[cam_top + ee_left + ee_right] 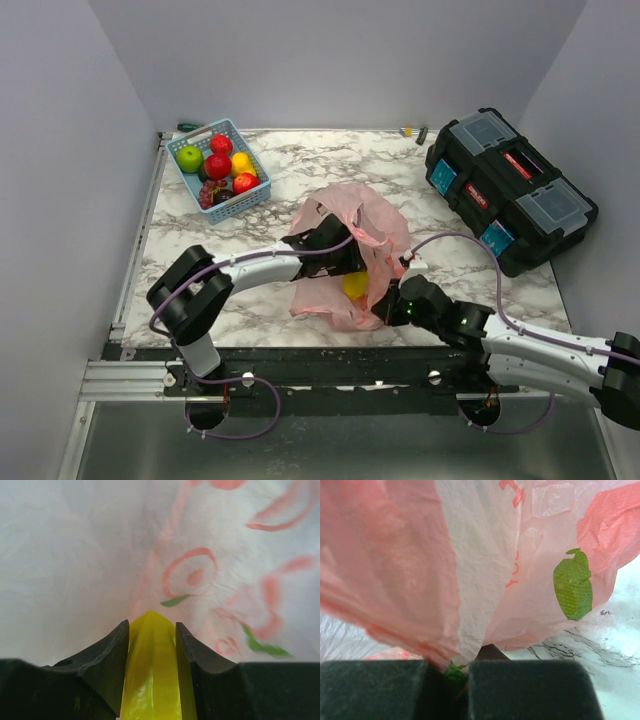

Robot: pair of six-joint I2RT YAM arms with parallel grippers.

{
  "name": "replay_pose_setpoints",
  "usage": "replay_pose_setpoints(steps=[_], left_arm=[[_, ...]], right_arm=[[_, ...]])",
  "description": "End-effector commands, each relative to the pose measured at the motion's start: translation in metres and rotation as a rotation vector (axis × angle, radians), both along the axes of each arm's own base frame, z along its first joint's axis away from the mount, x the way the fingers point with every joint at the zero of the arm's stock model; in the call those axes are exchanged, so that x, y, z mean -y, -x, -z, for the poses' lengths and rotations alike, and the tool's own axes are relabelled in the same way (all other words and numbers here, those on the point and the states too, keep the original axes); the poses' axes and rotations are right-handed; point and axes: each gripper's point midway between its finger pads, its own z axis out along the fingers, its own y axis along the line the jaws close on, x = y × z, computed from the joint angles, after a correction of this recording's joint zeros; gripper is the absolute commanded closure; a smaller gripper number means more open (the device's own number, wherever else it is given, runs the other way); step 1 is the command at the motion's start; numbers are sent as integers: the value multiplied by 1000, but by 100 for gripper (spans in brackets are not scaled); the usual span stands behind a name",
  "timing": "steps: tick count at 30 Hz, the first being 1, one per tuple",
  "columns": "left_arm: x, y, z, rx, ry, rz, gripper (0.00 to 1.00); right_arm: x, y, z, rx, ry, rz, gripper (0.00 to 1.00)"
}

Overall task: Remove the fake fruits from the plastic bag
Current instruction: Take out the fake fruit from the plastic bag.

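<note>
The pink plastic bag [370, 235] lies crumpled at the middle of the marble table. My left gripper [350, 283] reaches into its mouth and is shut on a yellow fake fruit [152, 670], which shows through the opening in the top view [355, 286]. Only bag film [100, 555] fills the left wrist view beyond it. My right gripper [393, 305] is shut on the bag's near edge [455, 672], the film bunched between its fingers [530, 690]. A green apple [189, 158], red apples [218, 165] and a yellow piece [241, 162] sit in the basket.
A light blue slotted basket [242, 201] stands at the back left of the table. A black toolbox [510, 190] with blue latches lies at the right. Small items [414, 132] lie at the back edge.
</note>
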Motion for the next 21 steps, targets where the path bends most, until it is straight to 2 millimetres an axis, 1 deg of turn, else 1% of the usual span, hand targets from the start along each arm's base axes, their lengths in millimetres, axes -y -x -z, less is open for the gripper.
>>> replay_pose_setpoints(steps=[1, 2, 5, 8, 10, 12, 14, 16, 19, 21], left_arm=[[-15, -4, -48, 200, -17, 81, 88], [-17, -3, -55, 220, -14, 88, 90], [-19, 4, -68, 263, 18, 139, 93], [-14, 23, -77, 262, 91, 232, 95], [-6, 36, -88, 291, 174, 315, 97], [1, 54, -103, 324, 277, 414, 97], [3, 70, -118, 352, 359, 487, 97], [2, 81, -134, 391, 417, 537, 100], [-3, 90, -156, 457, 456, 579, 100], [-7, 93, -167, 476, 454, 596, 100]], right_arm=[[2, -3, 4, 7, 38, 14, 99], [3, -4, 5, 2, 42, 27, 99], [4, -10, 3, 9, 34, 69, 99], [7, -20, -4, 27, 47, 129, 99], [12, -28, -9, 46, 72, 177, 99], [18, -36, -15, 74, 111, 217, 99], [24, -45, -22, 102, 163, 250, 99], [27, -52, -27, 127, 211, 268, 99], [32, -62, -27, 139, 273, 292, 99], [34, -67, -29, 135, 286, 301, 99]])
